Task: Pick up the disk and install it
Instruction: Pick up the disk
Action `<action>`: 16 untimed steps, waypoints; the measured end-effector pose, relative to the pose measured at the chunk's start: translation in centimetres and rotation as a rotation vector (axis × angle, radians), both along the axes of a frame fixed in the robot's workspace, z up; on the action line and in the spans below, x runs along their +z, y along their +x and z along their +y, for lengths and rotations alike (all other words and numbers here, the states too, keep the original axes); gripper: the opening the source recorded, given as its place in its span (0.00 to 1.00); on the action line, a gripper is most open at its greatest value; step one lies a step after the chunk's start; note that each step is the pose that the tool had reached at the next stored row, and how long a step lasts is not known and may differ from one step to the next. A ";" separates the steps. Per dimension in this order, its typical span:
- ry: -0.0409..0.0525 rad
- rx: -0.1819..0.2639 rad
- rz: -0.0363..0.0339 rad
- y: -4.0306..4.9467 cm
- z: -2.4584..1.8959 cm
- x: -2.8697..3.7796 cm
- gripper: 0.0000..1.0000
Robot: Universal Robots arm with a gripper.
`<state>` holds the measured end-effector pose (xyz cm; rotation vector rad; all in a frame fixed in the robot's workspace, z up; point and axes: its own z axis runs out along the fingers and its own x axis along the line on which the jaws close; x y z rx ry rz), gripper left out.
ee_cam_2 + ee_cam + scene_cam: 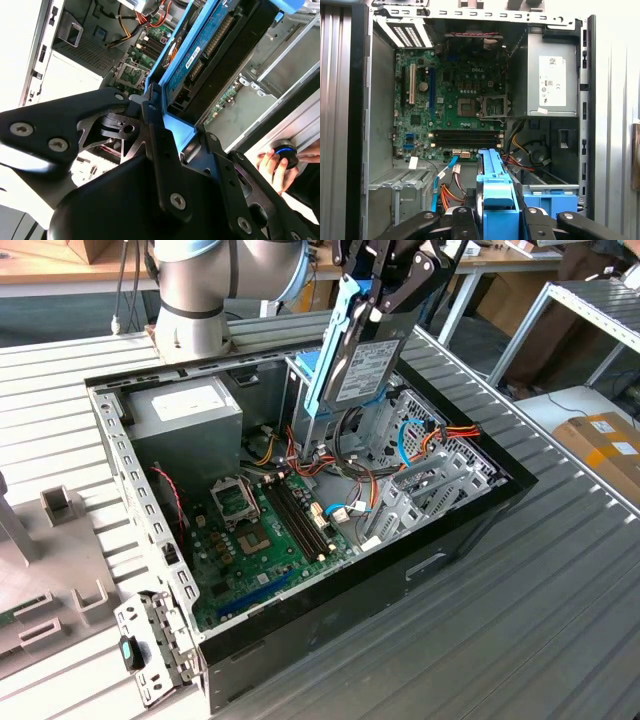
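Note:
The disk [367, 368], a grey metal drive in a light-blue carrier frame, hangs tilted on edge above the back of the open computer case [330, 605]. My gripper [385, 298] is shut on its upper end. Directly below it stands the metal drive cage [305, 425], with cables around its foot. In the second wrist view, the black fingers [155, 135] clamp the blue frame, and the disk [207, 45] shows its circuit-board side. In the first wrist view, the disk's blue carrier edge [495, 197] sits between the gripper [496, 221] fingers, over the case interior.
Inside the case lie the green motherboard [260, 530], a grey power supply [185, 415] and orange and blue cables [430, 440]. A loose metal bracket [150, 640] leans at the case's near corner. A person's hand [272, 165] rests by a blue-ringed knob [286, 152]. A cardboard box [605, 445] sits at the exterior view's right.

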<state>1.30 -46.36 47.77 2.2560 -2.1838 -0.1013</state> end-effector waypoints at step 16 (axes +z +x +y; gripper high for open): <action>0.0000 0.000 0.0000 -0.01 -2.51 -0.04 0.37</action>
